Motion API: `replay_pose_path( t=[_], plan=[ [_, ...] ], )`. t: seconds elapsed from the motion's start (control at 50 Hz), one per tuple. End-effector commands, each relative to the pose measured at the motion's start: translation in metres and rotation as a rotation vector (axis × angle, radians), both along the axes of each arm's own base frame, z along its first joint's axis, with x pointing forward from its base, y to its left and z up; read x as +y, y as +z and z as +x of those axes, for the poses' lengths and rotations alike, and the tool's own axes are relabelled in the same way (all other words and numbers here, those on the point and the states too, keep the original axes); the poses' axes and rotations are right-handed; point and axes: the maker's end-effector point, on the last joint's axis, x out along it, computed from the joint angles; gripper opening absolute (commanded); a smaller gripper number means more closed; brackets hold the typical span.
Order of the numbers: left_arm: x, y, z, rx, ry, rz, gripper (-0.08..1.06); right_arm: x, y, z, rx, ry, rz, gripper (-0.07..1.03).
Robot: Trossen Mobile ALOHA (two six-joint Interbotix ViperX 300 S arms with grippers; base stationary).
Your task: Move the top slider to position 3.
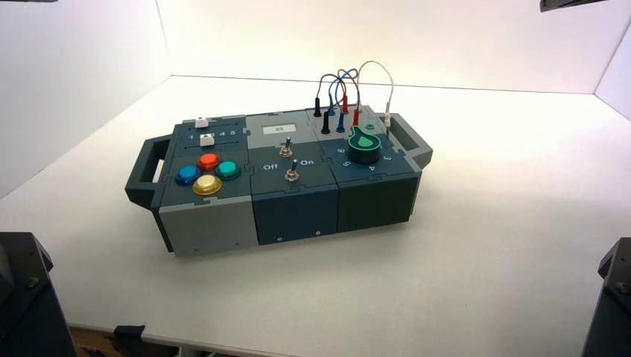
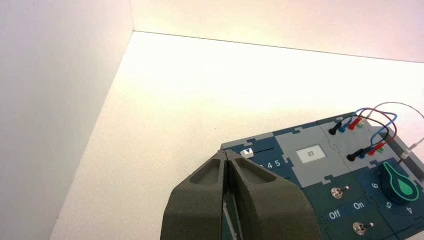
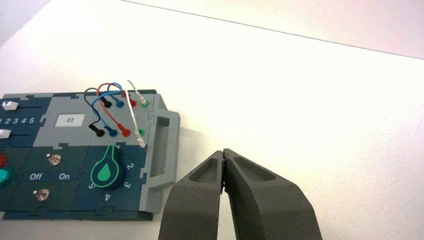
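The top slider [image 1: 201, 123] is a small white knob on a plain dark slot at the box's far left corner. It also shows in the left wrist view [image 2: 246, 152] and the right wrist view [image 3: 9, 105]. Below its slot runs a row of numerals 1 to 5, with the 3 [image 3: 16, 121] plain in the right wrist view. The knob stands near the low end of that row. My left gripper [image 2: 226, 151] is shut and empty, held back from the box with its tip toward that corner. My right gripper [image 3: 223, 151] is shut and empty over the table to the right of the box.
A twin white slider knob [image 1: 207, 139] sits just nearer. Four coloured buttons [image 1: 207, 172], two toggle switches [image 1: 289, 161] marked Off and On, a green dial [image 1: 364, 145], looped wires [image 1: 344, 93] and a small display [image 3: 69, 119] reading 23 fill the box. Grey handles [image 1: 408, 136] stick out at both ends.
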Motion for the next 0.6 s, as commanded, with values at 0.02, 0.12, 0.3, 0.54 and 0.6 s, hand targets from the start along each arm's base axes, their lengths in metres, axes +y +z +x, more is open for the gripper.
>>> replay_pose_path(
  t=[0.02,0.12,0.3,0.54,0.6],
  plan=[
    [-0.001,0.011,0.003,-0.021,-0.003,-0.005,-0.03,0.002,0.015,0.006,-0.037,0.001,0.012,-0.02],
    [-0.003,0.012,0.003,-0.024,-0.011,-0.006,-0.03,0.002,0.016,0.005,-0.043,0.001,0.013,-0.02],
    [-0.008,0.011,0.002,-0.024,-0.040,-0.005,-0.03,0.002,0.017,0.003,-0.046,0.004,0.014,-0.02],
    [-0.012,0.006,0.010,0.024,-0.048,-0.006,-0.03,0.005,0.017,0.002,-0.044,0.016,0.015,-0.02],
    [-0.013,0.001,0.015,0.067,-0.049,-0.003,-0.03,0.005,0.017,0.002,-0.045,0.018,0.017,-0.02]
  ],
)
